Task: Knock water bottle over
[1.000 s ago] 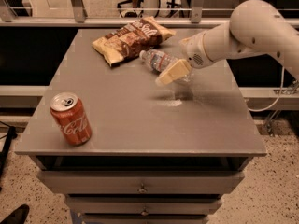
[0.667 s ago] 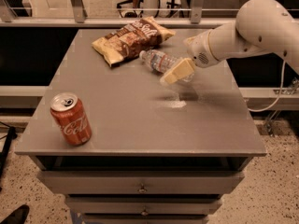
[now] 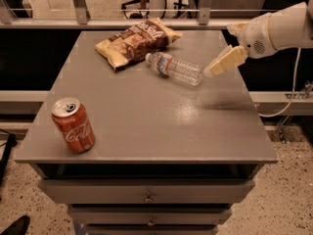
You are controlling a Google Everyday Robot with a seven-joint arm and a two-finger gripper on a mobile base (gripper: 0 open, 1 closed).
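Observation:
The water bottle (image 3: 174, 68) lies on its side on the grey table (image 3: 146, 126), toward the back and right of centre, its white cap pointing left at the chip bag. It is clear and ribbed with a blue-and-white label. My gripper (image 3: 224, 61) hangs above the table's right side, just right of the bottle's base, a small gap from it, holding nothing.
A brown chip bag (image 3: 137, 42) lies at the back of the table, just behind the bottle's cap. A red Coca-Cola can (image 3: 73, 126) stands upright near the front left corner. A railing runs behind the table. Drawers sit below the front edge.
My gripper has pulled back to the right and up, away from the table's middle. The bottle, earlier partly covered by the gripper, now shows in full, lying down.

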